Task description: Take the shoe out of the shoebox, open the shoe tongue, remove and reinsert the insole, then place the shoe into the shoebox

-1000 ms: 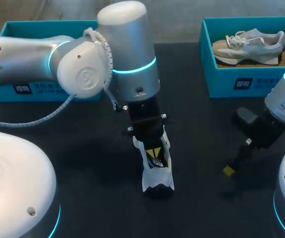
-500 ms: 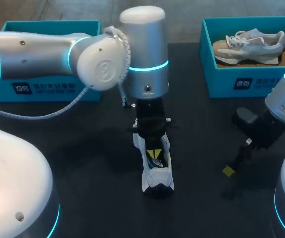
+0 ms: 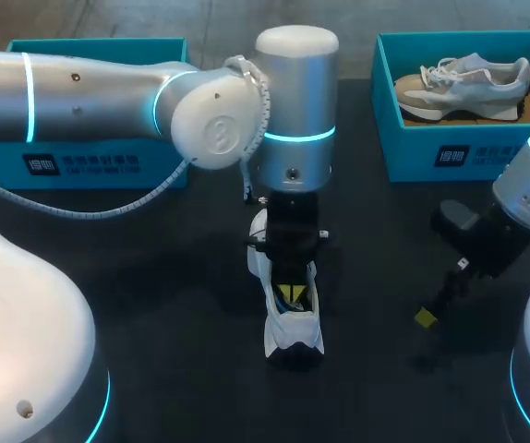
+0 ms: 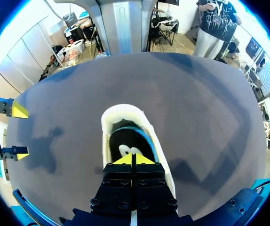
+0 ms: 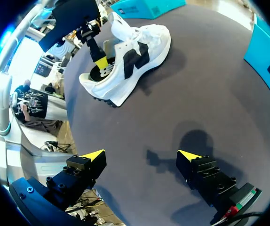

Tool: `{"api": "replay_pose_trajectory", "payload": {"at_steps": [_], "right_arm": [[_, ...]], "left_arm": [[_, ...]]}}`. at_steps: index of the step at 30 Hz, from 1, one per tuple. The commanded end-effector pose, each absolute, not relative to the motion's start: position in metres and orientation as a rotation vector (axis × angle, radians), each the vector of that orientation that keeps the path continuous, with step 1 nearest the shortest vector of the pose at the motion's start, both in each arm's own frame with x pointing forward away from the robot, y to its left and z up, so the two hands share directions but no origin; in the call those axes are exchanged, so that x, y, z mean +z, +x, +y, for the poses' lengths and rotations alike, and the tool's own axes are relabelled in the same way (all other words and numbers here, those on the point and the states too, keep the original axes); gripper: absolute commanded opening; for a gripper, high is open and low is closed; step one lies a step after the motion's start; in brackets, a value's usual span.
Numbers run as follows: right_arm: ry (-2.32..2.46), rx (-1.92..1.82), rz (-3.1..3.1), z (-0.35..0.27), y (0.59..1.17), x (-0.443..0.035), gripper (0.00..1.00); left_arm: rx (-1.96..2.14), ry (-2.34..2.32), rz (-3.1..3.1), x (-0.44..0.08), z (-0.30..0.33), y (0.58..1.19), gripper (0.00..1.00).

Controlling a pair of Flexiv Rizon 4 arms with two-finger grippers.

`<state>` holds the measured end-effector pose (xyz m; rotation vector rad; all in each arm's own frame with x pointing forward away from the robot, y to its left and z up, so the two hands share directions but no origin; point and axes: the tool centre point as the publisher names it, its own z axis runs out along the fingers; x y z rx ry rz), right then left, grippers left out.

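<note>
A white sneaker [image 3: 293, 318] was seen standing upright on its sole near the middle of the dark table [image 3: 154, 277], outside both boxes. The left arm [image 3: 108, 101] was stretched in across the table, and the left gripper [image 3: 290, 293] was lowered from above into the sneaker's opening. In the left wrist view, the yellow tips of the left gripper [image 4: 133, 159] were pressed together with no gap between them, just inside the padded white collar of the sneaker [image 4: 121, 115]. Whether anything was pinched between them could not be told. A dark interior with a blue edge and small white marks was visible ahead of the tips.

The right gripper [image 3: 427, 318] was held over bare table to the right of the sneaker, well apart from it. In the right wrist view its fingers [image 5: 142, 157] were spread wide with nothing between them, and the sneaker [image 5: 135, 61] was shown ahead of them, with a dark mark on its side and the left gripper's yellow tip [image 5: 102, 63] in its opening. The same spread fingers [image 4: 19, 133] were caught off to one side in the left wrist view.

A teal left shoebox [image 3: 90, 161] was set at the far left edge, partly covered by the left arm. A teal right shoebox [image 3: 450, 152] was set at the far right, with a grey and white sneaker [image 3: 463, 78] lying inside it.
</note>
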<state>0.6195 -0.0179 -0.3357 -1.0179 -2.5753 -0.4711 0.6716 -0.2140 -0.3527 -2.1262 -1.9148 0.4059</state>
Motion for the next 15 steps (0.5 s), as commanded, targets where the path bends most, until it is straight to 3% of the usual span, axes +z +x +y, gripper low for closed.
{"api": "replay_pose_trajectory", "payload": {"at_steps": [1,15], "right_arm": [[-1.021,-0.468,-2.578,-0.017,0.618,-0.335,1.00],[-1.021,-0.468,-2.578,-0.017,0.618,-0.335,1.00]], "left_arm": [[0.425,-2.140,-1.918,-0.344,-0.208,0.673,0.00],[0.391,-2.178,-1.833,-0.339,-0.195,0.662,0.00]]}}
